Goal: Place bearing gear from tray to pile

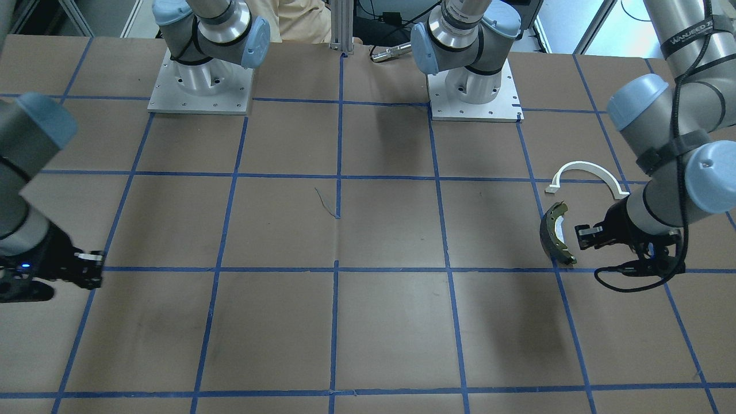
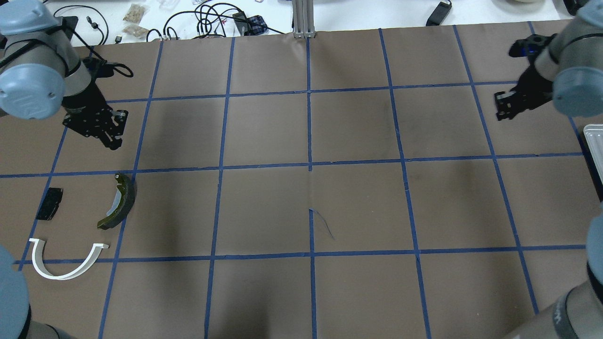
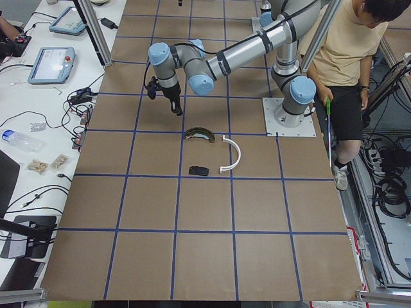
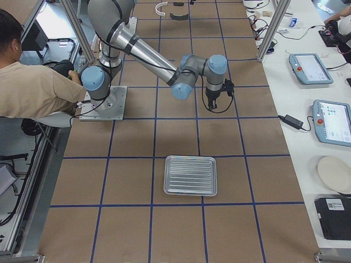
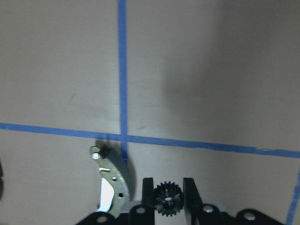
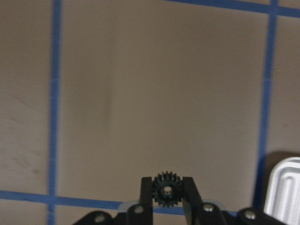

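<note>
The left arm comes in on the right of this view. The left gripper hangs well above the table, just beside a dark curved brake shoe that stands on edge. A white arched strip lies near the shoe, towards the robot. The right gripper is at the far left edge, well apart from these parts. Brown paper crossed by blue tape lines covers the table. Both arm bases stand on metal plates along the top edge.
</note>
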`<state>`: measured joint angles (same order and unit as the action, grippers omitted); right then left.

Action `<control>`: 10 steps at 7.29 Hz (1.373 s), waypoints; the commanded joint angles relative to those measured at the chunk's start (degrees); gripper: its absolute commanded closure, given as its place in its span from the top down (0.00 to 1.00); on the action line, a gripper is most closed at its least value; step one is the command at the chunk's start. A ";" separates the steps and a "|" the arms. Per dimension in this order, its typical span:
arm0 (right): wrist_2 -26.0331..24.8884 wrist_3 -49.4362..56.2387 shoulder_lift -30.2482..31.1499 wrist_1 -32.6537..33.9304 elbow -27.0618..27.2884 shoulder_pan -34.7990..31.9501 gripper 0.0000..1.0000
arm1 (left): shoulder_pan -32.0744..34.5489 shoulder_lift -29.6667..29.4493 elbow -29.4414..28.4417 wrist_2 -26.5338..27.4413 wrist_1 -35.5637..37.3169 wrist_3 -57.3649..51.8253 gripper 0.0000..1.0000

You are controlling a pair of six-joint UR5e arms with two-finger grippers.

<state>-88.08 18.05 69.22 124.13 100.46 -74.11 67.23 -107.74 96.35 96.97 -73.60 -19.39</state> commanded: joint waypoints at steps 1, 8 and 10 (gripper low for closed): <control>-0.16 -22.42 0.30 0.76 1.84 -17.21 0.16 | -8.23 0.25 4.35 -0.55 4.22 -10.28 0.00; 0.62 -62.79 -5.76 9.63 2.20 -45.07 0.43 | -11.07 -1.07 14.57 -1.43 16.03 -15.77 0.00; 0.19 -62.61 -5.16 9.38 1.33 -43.42 1.00 | -11.07 -1.42 16.23 -1.34 17.16 -15.60 0.00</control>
<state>-87.62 -44.29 63.70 133.80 102.50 -118.63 56.18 -108.90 111.56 95.56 -57.27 -35.03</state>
